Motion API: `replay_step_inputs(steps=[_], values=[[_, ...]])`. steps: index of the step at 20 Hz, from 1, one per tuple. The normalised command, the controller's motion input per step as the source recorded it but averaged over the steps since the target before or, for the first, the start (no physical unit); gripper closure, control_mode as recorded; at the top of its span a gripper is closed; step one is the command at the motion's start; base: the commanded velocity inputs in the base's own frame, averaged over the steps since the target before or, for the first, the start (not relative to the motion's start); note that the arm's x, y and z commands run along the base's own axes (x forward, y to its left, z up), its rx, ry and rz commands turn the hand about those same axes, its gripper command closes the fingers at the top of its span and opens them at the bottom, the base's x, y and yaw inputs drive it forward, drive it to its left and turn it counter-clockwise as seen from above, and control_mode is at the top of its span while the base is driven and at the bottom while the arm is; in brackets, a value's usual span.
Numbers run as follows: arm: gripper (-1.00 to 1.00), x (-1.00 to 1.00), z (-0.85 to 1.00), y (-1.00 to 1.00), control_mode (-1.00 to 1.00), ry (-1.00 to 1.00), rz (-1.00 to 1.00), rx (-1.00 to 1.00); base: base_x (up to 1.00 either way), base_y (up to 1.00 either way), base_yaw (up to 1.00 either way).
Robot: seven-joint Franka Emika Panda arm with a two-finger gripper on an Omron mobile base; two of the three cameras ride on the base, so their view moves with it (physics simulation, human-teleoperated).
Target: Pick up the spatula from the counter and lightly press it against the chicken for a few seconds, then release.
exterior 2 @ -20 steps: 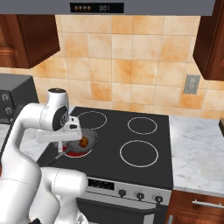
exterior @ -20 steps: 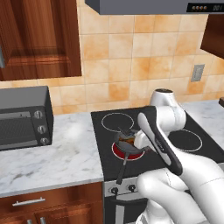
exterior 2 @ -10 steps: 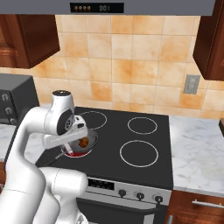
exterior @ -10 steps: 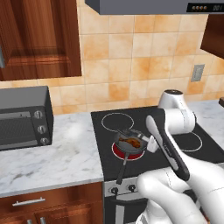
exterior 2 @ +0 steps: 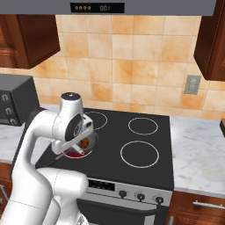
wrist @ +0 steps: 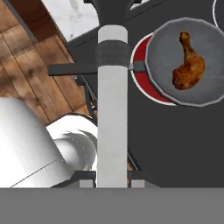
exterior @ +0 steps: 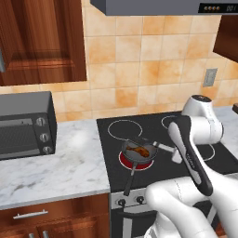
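end effector (wrist: pixel 113 180) grasping spatula (wrist: pixel 112 109) handle; hand view: chicken (wrist: pixel 189 65) in pan (wrist: pixel 164 41), apart from spatula.

1. One pan (exterior: pixel 138 152).
2. One chicken (wrist: pixel 189 68) drumstick.
3. One spatula (wrist: pixel 112 109).
4. Four burner rings (exterior 2: pixel 139 154) counted; one of them glows red.
5. One toaster oven (exterior: pixel 23 125), three knobs on it.
6. One wall outlet (exterior 2: pixel 190 84).

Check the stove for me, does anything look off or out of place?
The pan sits off-centre on the glowing red burner, leaving a crescent of red ring bare beside its handle. Otherwise nothing stands out: the chicken leg lies whole in the pan, nothing spilled.
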Motion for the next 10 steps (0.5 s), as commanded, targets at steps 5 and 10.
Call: replay_step_inputs(steps=[5,10], values=[[1.0,0.0,0.0,-0.17,-1.0,-0.02,0.19,0.03,0.0,0.0,0.0],[1.0,-0.05,0.0,-0.22,-1.0,-0.03,0.18,0.06,0.0,0.0,0.0]])
